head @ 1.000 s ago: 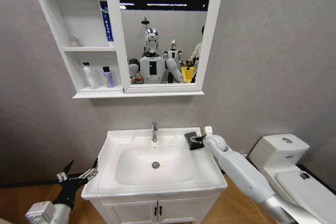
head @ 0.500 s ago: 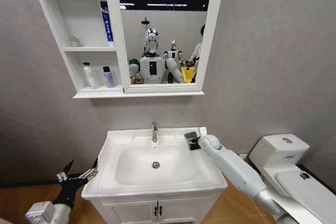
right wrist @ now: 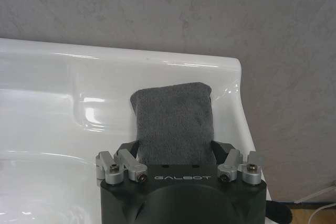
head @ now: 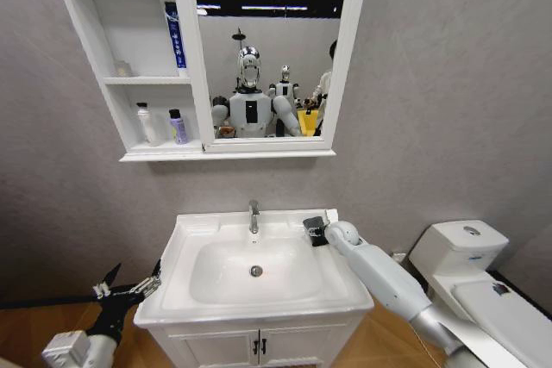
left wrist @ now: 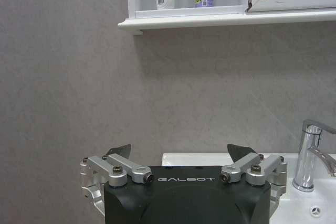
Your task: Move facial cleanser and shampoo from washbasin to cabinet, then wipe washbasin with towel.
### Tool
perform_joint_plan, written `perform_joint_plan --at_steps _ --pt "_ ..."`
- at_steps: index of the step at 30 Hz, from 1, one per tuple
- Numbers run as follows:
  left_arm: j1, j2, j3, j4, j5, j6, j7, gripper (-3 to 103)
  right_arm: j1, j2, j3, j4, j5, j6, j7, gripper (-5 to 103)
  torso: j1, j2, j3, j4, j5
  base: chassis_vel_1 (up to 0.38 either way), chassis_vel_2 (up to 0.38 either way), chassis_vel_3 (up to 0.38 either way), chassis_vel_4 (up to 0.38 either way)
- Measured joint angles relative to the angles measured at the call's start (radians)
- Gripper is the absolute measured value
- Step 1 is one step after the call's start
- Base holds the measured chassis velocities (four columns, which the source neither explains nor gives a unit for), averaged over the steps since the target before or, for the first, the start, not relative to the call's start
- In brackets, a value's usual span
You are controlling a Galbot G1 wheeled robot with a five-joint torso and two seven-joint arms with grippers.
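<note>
On the back right corner of the washbasin (head: 345, 286), beside the faucet (head: 254, 216), the right gripper (head: 314, 229) is lowered with its fingers closing on the towel (right wrist: 173, 124). In the right wrist view the grey cloth is seen between the two still-open fingers, its free end laid flat on the white ledge and reaching almost to the raised back edge by the wall. The right arm (head: 384, 277) is stretched from the lower right across the rim of the bowl.

The left gripper (head: 129, 286) is held low, beside the left edge of the washbasin and clear of it, with its fingers apart and nothing between them. In the left wrist view both dark fingertips (left wrist: 118, 150) are seen spread wide above the black body, the faucet to one side.

On the wall above, the cabinet (head: 138, 58) is hung, its mirror (head: 267, 40) to the right of the shelves. In the lowest compartment a white bottle (head: 147, 123) and a purple bottle (head: 178, 127) are stood upright side by side, near but not touching. A blue tube (head: 175, 36) is leaned upright in the middle compartment against the mirror frame. A toilet (head: 474, 273) is seen to the right of the washbasin.
</note>
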Motion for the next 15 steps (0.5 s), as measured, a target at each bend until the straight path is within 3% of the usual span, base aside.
perform_joint_plan --at_steps 4,7,12,15 --pt "0.000 0.000 0.000 0.000 0.000 0.000 0.000 100 0.001 0.009 0.002 -0.013 -0.005 0.000 -0.002 77 0.000 0.000 0.000 0.0000 0.0000 0.000 0.000 0.000 0.000" --pt "0.000 0.000 0.000 0.000 0.000 0.000 0.000 100 0.002 0.013 0.003 -0.024 -0.015 0.001 -0.005 87 0.000 0.000 0.000 0.0000 0.0000 0.000 0.000 0.000 0.000" --pt "0.000 0.000 0.000 0.000 0.000 0.000 0.000 100 0.007 0.010 0.004 -0.037 -0.031 0.001 -0.021 93 0.000 0.000 0.000 0.0000 0.0000 0.000 0.000 0.000 0.000" --pt "0.000 0.000 0.000 0.000 0.000 0.000 0.000 100 0.009 0.011 0.005 -0.053 -0.047 0.002 -0.032 89 0.000 0.000 0.000 0.0000 0.0000 0.000 0.000 0.000 0.000"
